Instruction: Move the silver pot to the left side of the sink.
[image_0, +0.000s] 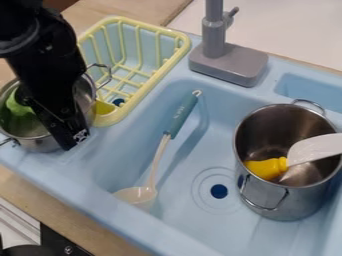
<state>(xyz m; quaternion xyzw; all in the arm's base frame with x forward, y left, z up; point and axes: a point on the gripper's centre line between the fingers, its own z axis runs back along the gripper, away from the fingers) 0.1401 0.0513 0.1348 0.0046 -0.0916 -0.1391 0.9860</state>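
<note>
With the silver pot (41, 144) at the left side of the sink (75, 176) and the end effector (71, 140) at its rim, grip state indeterminable, upward travel could snag the rim, causing tipping.

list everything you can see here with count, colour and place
smaller pot: 1, silver, left side of the sink
green item: 1, green, inside the smaller pot
larger pot: 1, silver, right part of the basin
utensil: 1, yellow and white, in the larger pot
ladle: 1, teal and off-white, in the basin
dish rack: 1, pale yellow, behind the basin's left side
faucet: 1, grey, behind the basin
sink: 1, light blue, centre
counter: 1, wood-brown, around the sink
robot arm: 1, black, upper left
gripper: 1, black, at the smaller pot's right side
</note>
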